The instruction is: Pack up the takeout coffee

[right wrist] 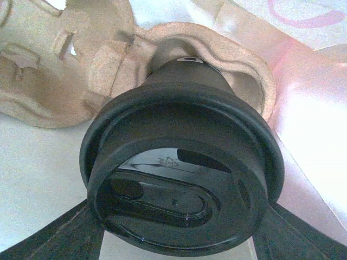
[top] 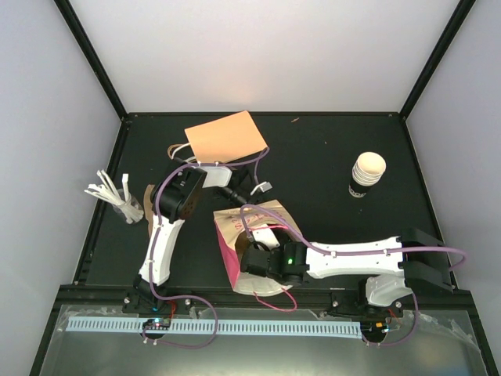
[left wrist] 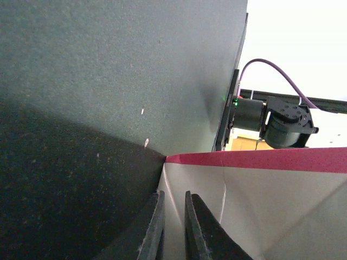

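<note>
While the paper bag [top: 232,227] lies mid-table in the overhead shot with both arms working at it, a stack of cups stands upright and lidless well off to the bag's right, touched by nothing. Over to the left wrist: the left gripper [left wrist: 173,197] is pinched shut on the bag's white wall just below its red rim, seemingly to hold the mouth open. Right wrist, inside the bag: the right gripper [right wrist: 179,234] clamps the sides of a black-lidded cup [right wrist: 179,162] seated in a pulp carrier [right wrist: 49,70], probably steadying it.
</note>
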Action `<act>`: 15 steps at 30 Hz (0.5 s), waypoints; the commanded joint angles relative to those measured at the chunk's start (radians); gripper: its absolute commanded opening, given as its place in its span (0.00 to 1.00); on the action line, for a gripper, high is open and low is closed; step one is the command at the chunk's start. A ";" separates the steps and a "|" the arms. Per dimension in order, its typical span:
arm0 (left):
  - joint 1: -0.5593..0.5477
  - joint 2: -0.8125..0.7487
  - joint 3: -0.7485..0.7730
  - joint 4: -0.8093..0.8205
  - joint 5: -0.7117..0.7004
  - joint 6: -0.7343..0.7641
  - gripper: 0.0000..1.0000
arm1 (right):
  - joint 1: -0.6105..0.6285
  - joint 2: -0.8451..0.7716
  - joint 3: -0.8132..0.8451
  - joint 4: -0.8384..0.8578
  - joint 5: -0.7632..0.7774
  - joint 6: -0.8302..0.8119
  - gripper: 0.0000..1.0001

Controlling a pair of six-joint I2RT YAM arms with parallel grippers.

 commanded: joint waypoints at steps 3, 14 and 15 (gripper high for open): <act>-0.034 0.012 -0.008 -0.064 0.036 0.019 0.14 | -0.049 0.050 -0.034 0.064 -0.075 -0.024 0.71; -0.020 -0.072 0.019 -0.013 -0.148 -0.102 0.50 | -0.061 -0.009 0.134 -0.227 -0.167 -0.105 0.70; -0.013 -0.082 0.031 -0.019 -0.189 -0.110 0.53 | -0.064 -0.012 0.142 -0.252 -0.192 -0.111 0.70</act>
